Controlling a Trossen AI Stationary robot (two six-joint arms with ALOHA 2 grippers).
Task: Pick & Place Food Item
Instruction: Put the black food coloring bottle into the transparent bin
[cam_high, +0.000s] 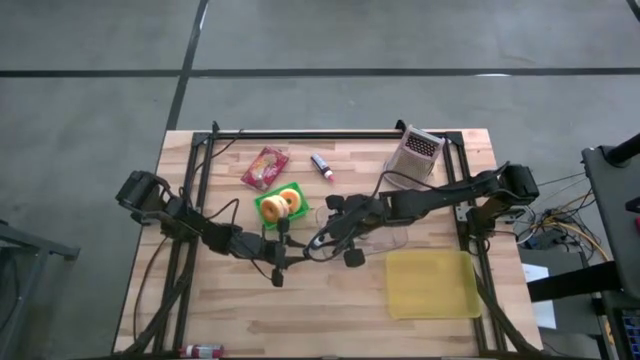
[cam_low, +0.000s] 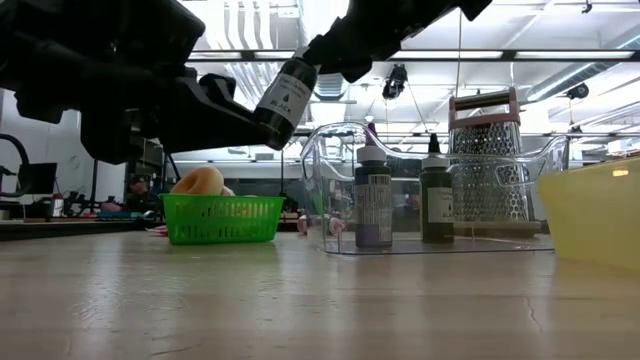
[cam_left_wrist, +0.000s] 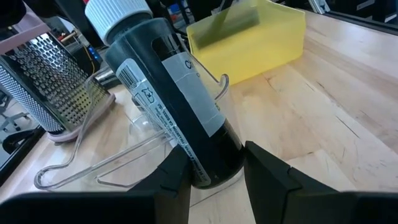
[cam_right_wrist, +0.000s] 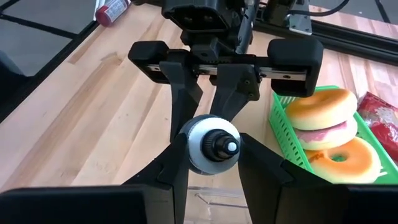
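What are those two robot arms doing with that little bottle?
Both arms have hold of one dark bottle at once. The left gripper pinches its base and the right gripper pinches its white cap, holding it tilted in the air above a clear tray. Two more bottles already stand upright in that tray. Beside it sits a green basket of donuts, a metal grater and a yellow bin.

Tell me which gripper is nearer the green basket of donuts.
Left. The left gripper sits just below the green basket in the high view, gripping the dark bottle; the right gripper holds its cap end, farther off.
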